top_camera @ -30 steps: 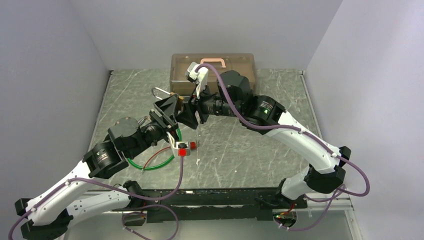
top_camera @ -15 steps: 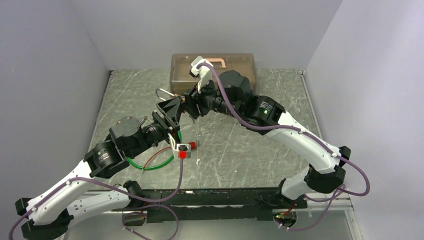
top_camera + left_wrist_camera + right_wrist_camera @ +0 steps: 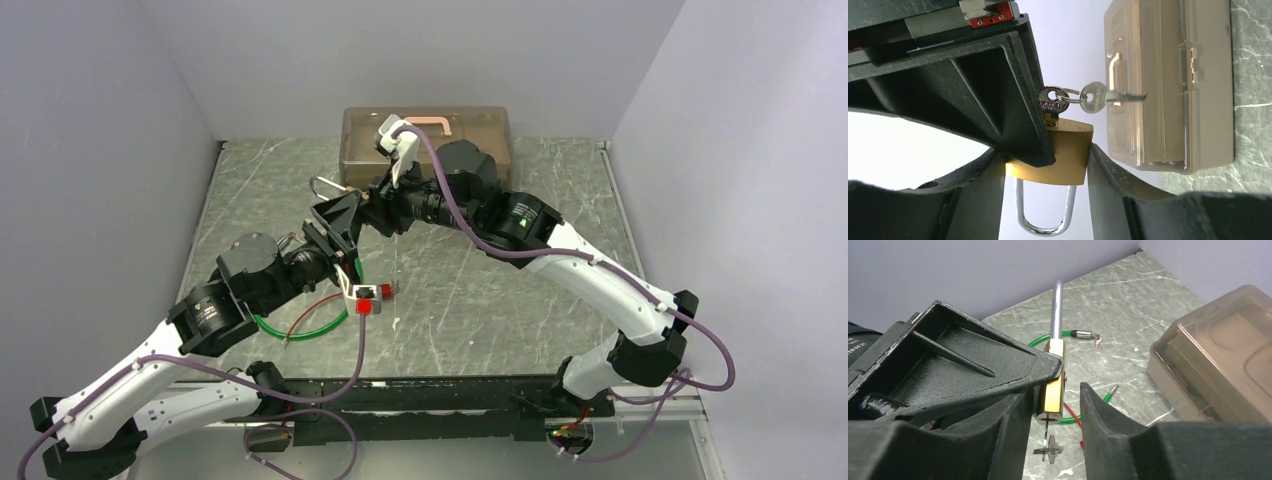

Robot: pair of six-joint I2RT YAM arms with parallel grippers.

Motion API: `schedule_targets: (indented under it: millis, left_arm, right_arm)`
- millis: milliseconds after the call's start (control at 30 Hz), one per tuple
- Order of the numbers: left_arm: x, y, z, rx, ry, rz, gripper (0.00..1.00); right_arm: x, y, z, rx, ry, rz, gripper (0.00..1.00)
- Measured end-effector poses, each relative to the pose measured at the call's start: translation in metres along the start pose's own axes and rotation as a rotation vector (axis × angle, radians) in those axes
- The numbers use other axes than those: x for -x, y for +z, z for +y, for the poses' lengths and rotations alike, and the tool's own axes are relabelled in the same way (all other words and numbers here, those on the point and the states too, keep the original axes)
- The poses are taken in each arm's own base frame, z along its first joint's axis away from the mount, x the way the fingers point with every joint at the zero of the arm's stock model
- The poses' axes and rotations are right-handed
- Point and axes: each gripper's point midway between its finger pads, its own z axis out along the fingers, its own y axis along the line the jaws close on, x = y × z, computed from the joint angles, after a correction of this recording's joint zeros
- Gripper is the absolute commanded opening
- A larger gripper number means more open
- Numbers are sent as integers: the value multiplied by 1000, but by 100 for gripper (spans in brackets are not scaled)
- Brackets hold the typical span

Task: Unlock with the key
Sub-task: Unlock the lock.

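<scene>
Pale grey walls [image 3: 90, 120] enclose a green-grey marbled bench [image 3: 480, 300], with both arm bases mounted at its near edge. Left arm [image 3: 150, 370] and right arm [image 3: 600, 280] reach inward and meet above the middle of the bench. A translucent brown plastic case [image 3: 470, 135] lies at the far edge with its lid down. Left claw [image 3: 1048, 160] is clenched on the brass padlock [image 3: 1063, 155], one finger against each side of the body, holding it clear of the bench with the shackle [image 3: 1045, 220] pointing away from the right wrist. Right claw [image 3: 1053, 392] is closing: its fingers stand apart on either side of the padlock's keyway end, and the right wrist view shows a gap beside the body. One finger may touch the key head; the left wrist view shows the head beside it. A green cable [image 3: 300, 330] and a red wire [image 3: 312, 305] lie on the bench below the left arm. The key [image 3: 1050, 100] sits inserted in the keyway, between the right claw's fingers. Its split ring [image 3: 1074, 95] carries a second key [image 3: 1103, 95] that sticks out sideways.
</scene>
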Motion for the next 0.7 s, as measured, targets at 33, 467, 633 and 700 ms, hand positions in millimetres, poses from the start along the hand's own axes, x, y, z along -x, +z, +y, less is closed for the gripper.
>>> schedule_targets:
  millis: [33,467,633,700]
  left_arm:
    - [0,0,0,1,-4,0,0]
    - [25,-8,23,-17,-177,-128,98]
    - [50,-31,60,9,-258,-266,100]
    - [60,-43,71,10,-278,-323,99]
  right_arm:
    - [-1,1,1,11,8,2,29]
    - [8,-22,13,121,77,-97,0]
    - [9,-46,15,127,18,-105,0]
    - [8,-52,15,129,-3,-103,0]
